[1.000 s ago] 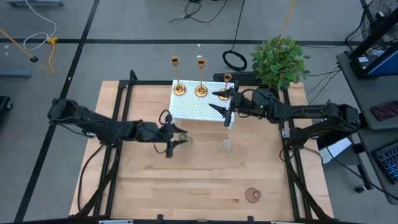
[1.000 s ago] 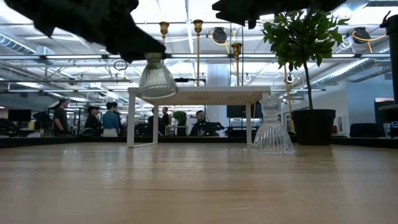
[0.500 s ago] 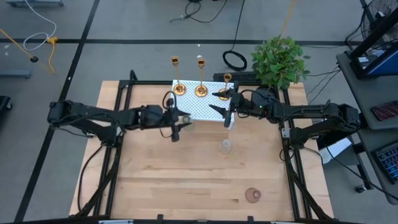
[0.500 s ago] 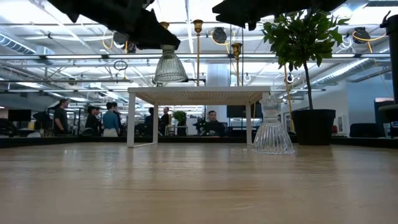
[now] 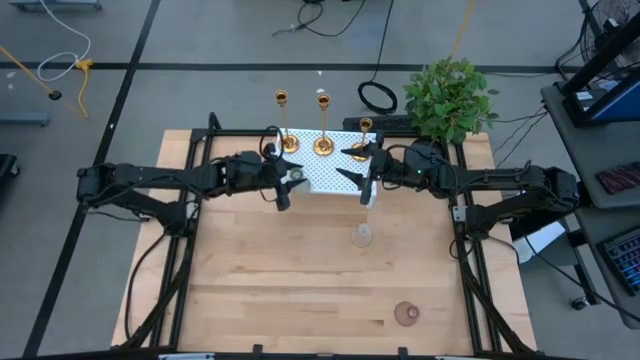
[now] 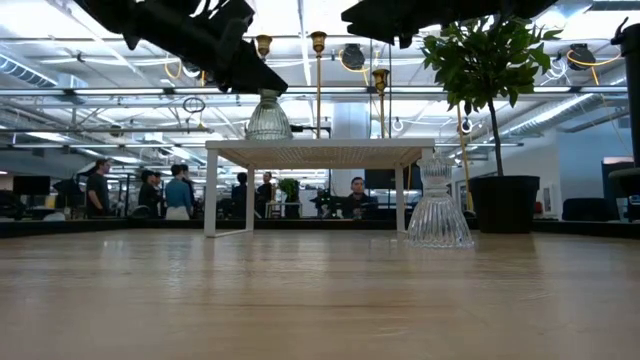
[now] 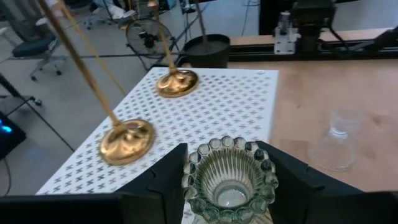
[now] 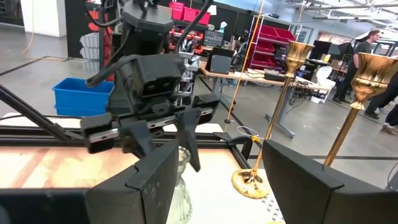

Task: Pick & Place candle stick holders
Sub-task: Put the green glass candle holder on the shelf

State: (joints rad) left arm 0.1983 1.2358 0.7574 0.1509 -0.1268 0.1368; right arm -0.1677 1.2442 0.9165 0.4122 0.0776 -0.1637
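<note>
My left gripper (image 5: 285, 181) is shut on the green ribbed glass holder (image 7: 229, 180), over the left part of the white perforated stand (image 5: 330, 180). In the low view the green holder (image 6: 268, 117) hangs upright with its base right at the stand top (image 6: 330, 151). Three gold sticks (image 5: 287, 141) (image 5: 323, 144) (image 5: 365, 126) stand on the stand's far part. The clear glass holder (image 5: 362, 236) stands on the table, and the pink one (image 5: 406, 313) stands near the front. My right gripper (image 5: 358, 166) is open and empty above the stand's right part. My left gripper pinches the green holder between its two fingers, just under the beaded rim (image 7: 189, 177), one finger (image 7: 155, 186) on each side. The fingers come about level from the table's left. The holder is upright. I cannot tell whether its base touches the stand.
A green potted plant (image 5: 450, 98) stands on the table's far right corner. The gold sticks' bases (image 7: 126, 140) (image 7: 176, 82) lie close beyond the held holder. Bare wood lies in front of the stand. People show in the room behind (image 6: 170, 190).
My left gripper has carried the green holder toward the table's far edge and a little right, from over the bare wood to over the stand's left part. The holder has stayed upright. My right gripper has kept still.
</note>
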